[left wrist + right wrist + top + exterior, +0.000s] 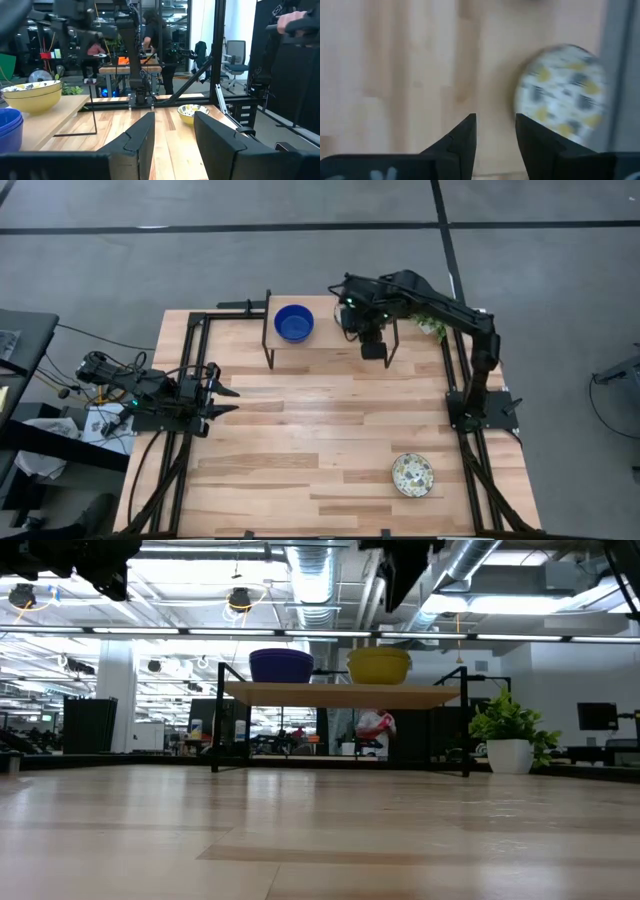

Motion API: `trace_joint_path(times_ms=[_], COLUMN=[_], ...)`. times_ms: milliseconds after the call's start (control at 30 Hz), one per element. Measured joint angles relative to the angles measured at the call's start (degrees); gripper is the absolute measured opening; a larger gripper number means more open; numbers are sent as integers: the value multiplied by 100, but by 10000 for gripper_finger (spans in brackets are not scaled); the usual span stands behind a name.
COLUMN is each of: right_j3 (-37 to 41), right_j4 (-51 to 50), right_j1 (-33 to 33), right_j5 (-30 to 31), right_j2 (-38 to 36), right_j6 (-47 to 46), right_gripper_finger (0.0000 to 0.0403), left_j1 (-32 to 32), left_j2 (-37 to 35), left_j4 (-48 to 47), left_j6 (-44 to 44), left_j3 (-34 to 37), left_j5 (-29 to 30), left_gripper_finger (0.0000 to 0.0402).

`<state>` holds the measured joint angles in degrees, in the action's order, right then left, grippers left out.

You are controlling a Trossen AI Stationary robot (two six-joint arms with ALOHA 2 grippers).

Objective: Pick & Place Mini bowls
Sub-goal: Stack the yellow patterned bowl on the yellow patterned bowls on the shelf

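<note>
On the raised wooden shelf [325, 345] at the table's far side sit blue bowls [294, 323], stacked [281, 665]. Beside them, toward the right, sit bowls yellow outside and floral inside [379, 665], [32, 95]. My right gripper [372, 345] hangs open over the shelf. In the right wrist view it [495, 131] points down at the wood, with a floral bowl [560, 95] beside its fingers. One more floral bowl [412, 475], [192, 111] rests on the table near the right near corner. My left gripper [225, 395], [172, 135] waits open at the table's left edge.
The shelf stands on thin black metal legs [268, 345]. A small green plant in a white pot [510, 740] stands at the far right corner, behind the right arm. Black frame rails [190, 360] run along the table's left and right sides. Bare wood lies between the two arms.
</note>
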<state>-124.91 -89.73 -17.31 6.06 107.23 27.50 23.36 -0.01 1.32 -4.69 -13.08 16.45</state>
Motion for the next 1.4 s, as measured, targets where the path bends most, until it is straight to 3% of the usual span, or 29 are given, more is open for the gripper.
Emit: trace_joint_path(times_ms=[167,267,433,667,1000,1167,1400], right_j3=[-4,-4,485,2317,4616,5115,5207], right_j4=[-22,-25,-25,9,1580,2127,2363], right_j1=[359,667,1199,1927,3533,4311,5257], right_j5=[-986,-1186,-1215,-1229,-1215,-1213,-1133], right_j2=[-192,-360,-819,-1772,-2646,-2645,-2321], right_j6=[-411,-657,-1150,-2480,-4293,-5134,-6131], right_gripper_finger=[121,119,119,119,118,118,118], left_j1=[1,-1,1,1,1,-1,-1], left_j2=[0,0,0,0,0,0,0], left_j4=[-1,-1,-1,0,4,10,20], left_j6=[1,19,48,63,66,67,66], left_j3=[0,0,0,0,0,0,0], left_j5=[0,0,-2,-2,-4,-4,-4], left_gripper_finger=[137,137,137,136,136,136,137])
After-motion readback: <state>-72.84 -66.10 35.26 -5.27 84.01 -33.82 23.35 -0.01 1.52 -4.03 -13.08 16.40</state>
